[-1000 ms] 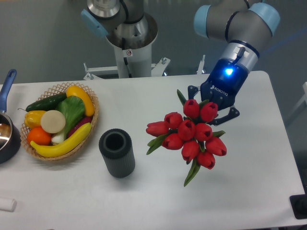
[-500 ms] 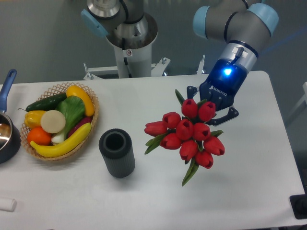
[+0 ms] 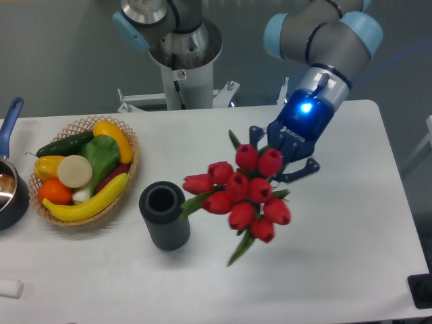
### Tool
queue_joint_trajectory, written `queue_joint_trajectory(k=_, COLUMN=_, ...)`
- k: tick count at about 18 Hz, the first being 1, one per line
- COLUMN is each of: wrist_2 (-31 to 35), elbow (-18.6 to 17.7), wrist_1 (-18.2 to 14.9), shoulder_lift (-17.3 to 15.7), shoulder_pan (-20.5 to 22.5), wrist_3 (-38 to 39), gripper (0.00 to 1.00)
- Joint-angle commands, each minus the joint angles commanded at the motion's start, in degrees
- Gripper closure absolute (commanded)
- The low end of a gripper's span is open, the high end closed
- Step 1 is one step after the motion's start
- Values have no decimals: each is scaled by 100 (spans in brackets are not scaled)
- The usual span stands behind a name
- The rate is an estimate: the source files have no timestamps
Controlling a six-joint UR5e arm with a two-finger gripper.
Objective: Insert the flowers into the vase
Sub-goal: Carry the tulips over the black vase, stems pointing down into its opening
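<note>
The flowers, a bunch of red tulip buds with green leaves, hang in the air over the table's middle, buds toward the camera. My gripper is shut on the stems behind the buds; the stems and fingertips are mostly hidden by the buds. The vase, a dark ribbed cylinder with an open round mouth, stands upright on the table to the left of the bunch. The nearest leaf tip is just right of the vase's mouth.
A woven basket of fruit and vegetables sits left of the vase. A dark pan with a blue handle is at the far left edge. A small white object lies at the front left. The arm's base column stands behind the table.
My gripper has carried the flowers to the left, toward the vase, faster in the last half second. The vase and basket have not moved.
</note>
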State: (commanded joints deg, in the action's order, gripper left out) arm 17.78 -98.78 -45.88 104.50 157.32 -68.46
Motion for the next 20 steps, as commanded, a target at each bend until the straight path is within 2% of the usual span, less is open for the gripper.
queue_joint_trajectory(k=2, wrist_2=-625, elbow=-228, wrist_1=0, shoulder_lift=-26, shoulder_pan=-9, wrist_3=-167, gripper=84)
queue_joint_trajectory(k=7, wrist_2=-1223, elbow=-572, wrist_1=9, shoulder_lift=-149, shoulder_pan=-114, wrist_3=-343, gripper=84)
queue_joint_trajectory(k=12, wrist_2=-1602, elbow=-739, wrist_1=26, shoulder_lift=-298, shoulder_pan=-228, wrist_3=-361, gripper=84)
queue_joint_trajectory(k=16, wrist_2=-1629, elbow=-923, wrist_1=26, shoulder_lift=-492, shoulder_pan=-324, wrist_3=-361, gripper=84)
queue_joint_trajectory(k=20, wrist_2=-1629, elbow=-1081, wrist_1=26, shoulder_lift=-536, shoulder_pan=-413, wrist_3=-379, gripper=84)
